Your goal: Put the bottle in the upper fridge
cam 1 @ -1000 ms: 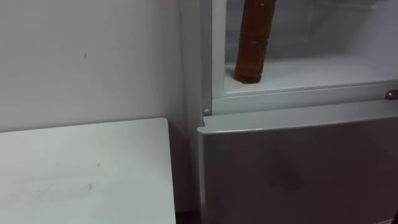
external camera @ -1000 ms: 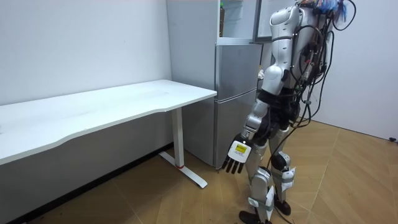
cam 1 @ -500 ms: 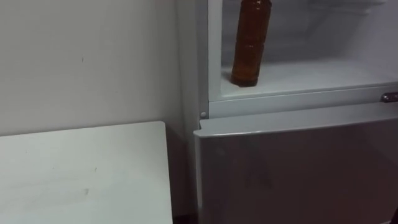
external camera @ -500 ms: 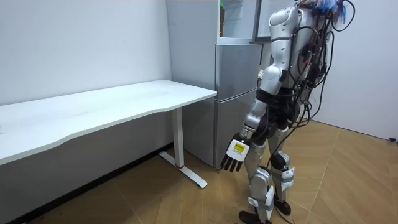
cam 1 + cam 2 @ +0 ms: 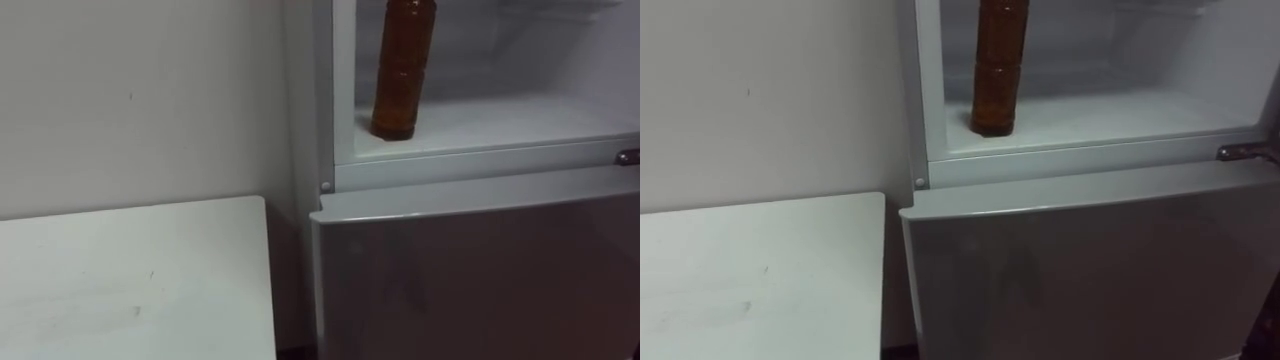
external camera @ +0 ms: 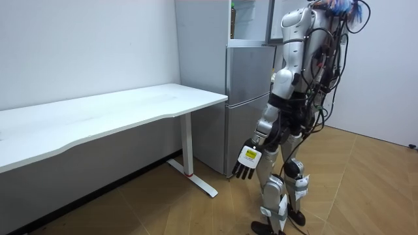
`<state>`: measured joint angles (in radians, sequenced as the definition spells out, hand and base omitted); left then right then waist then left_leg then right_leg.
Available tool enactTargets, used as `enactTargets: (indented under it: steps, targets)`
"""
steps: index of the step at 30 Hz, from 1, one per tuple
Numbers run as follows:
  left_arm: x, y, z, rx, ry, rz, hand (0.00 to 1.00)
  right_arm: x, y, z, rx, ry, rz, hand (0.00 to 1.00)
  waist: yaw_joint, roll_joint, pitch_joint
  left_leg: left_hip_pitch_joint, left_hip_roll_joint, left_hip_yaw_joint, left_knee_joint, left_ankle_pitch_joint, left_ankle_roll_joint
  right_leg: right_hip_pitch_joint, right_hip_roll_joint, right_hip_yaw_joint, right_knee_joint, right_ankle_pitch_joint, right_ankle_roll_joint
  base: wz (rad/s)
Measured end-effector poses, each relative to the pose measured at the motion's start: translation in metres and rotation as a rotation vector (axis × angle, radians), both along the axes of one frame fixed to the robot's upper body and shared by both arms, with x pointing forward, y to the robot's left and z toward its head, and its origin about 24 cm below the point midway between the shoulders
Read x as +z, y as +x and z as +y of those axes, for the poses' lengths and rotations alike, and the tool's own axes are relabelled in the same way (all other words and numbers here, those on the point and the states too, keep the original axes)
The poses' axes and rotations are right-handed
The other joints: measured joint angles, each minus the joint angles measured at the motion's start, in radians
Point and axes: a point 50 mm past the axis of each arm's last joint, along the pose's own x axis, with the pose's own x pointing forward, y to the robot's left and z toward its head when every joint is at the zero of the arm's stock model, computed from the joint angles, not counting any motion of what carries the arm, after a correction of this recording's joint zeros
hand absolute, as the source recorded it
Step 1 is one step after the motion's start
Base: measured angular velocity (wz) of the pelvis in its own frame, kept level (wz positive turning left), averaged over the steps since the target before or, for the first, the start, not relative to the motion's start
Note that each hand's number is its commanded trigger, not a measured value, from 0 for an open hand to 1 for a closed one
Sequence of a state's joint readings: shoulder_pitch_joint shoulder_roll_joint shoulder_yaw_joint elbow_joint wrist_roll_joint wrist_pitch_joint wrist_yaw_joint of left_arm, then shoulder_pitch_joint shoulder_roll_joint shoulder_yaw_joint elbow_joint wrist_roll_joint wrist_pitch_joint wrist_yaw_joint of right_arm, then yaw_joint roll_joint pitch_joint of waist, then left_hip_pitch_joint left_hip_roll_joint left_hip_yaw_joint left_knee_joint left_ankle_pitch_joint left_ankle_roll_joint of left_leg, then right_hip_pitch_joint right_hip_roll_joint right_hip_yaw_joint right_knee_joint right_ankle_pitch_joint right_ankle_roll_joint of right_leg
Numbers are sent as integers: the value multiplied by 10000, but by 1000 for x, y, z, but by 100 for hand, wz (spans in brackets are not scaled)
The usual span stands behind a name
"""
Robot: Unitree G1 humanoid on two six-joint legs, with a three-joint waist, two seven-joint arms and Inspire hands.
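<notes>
The bottle (image 5: 403, 70) stands upright on the shelf of the open upper fridge (image 5: 480, 163), near its left wall. The robot stands facing it, left hand (image 6: 247, 161) hanging low, fingers relaxed and empty

We see the bottle (image 5: 403, 70) standing upright inside the upper fridge (image 5: 480, 160), whose compartment lies open toward us in the upper right of the frame. The bottle is tall and slim, dark amber-brown, with ringed ridges round its body. Its top is cut off by the upper edge of the frame. Its base rests on the white bottom of the compartment, near the left wall and close to the front rim, well apart from the right side.
</notes>
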<state>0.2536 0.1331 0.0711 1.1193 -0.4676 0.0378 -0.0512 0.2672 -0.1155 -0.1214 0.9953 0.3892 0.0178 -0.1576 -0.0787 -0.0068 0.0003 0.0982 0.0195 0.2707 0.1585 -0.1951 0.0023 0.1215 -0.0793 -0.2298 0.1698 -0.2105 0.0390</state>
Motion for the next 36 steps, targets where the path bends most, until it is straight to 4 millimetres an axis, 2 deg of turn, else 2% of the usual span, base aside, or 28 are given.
enactTargets:
  steps: [4, 7, 10, 13, 15, 19, 21, 23, 27, 36]
  targets:
    - [0, -1, 0, 46, -1, 31, 0, -1, -1, 1, -297, 115, 68, 0, -10, -42, -21, 2, -3, 3, 3, 0, 0, -4, -3, 1, -2, 0, 0, 0]
    - [0, -1, 1, 110, 124, 119, 0, -1, -1, -1, -1234, 289, -41, 0, -17, -69, -28, 10, -3, 0, -2, 0, 0, -2, -2, 61, -5, -1, 0, 0]
    - [0, -2, 2, 190, 174, 155, 0, 1, -2, -8, -2772, 353, -416, 0, -29, -123, -36, 21, 0, -9, 15, -1, 0, 9, -3, 34, -4, -1, 0, 0]
    - [1, -7, 4, 425, 211, 200, 0, 7, 5, -22, -5062, 328, -1352, 0, -210, -159, -33, 6, -1, 8, 22, -1, 1, 11, -5, 19, -10, -1, 1, 0]
    - [1, -9, 6, 494, 243, 284, 0, 17, 18, -33, -6538, 289, -2380, 0, -344, -194, -46, 12, 1, 7, 18, -1, 2, 4, -5, 46, -1, -5, 3, 0]
    - [3, -10, 12, 402, 368, 375, 0, 32, 37, -46, -8143, 631, -3909, 0, -489, -237, -44, 19, 5, 16, 20, -1, 2, -17, -5, 43, 5, -6, 2, 0]
    - [4, -12, 13, 388, 401, 354, 0, 48, 54, -56, -9291, 1115, -5308, 0, -627, -271, -52, 14, -3, 28, 22, -1, 2, -31, -5, 68, 5, -5, 3, 0]
    - [4, -10, 14, 368, 429, 316, 0, 59, 63, -63, -10048, 1298, -6245, 0, -647, -277, -42, 14, -3, 39, 22, -1, 2, -30, -3, 96, 9, -4, 2, 0]
    - [4, -6, 15, 291, 421, 171, 0, 86, 82, -73, -10821, 1552, -7875, 0, -605, -308, -27, 2, 1, 47, 10, -2, -1, -36, 7, 74, 10, -7, 4, 0]
    - [5, -5, 16, -32, 497, 60, 0, 134, 102, -93, -11845, 1553, -10426, 0, -560, -391, 9, 0, -17, 49, -49, -3, -4, -28, 4, 57, -5, -14, 13, 0]
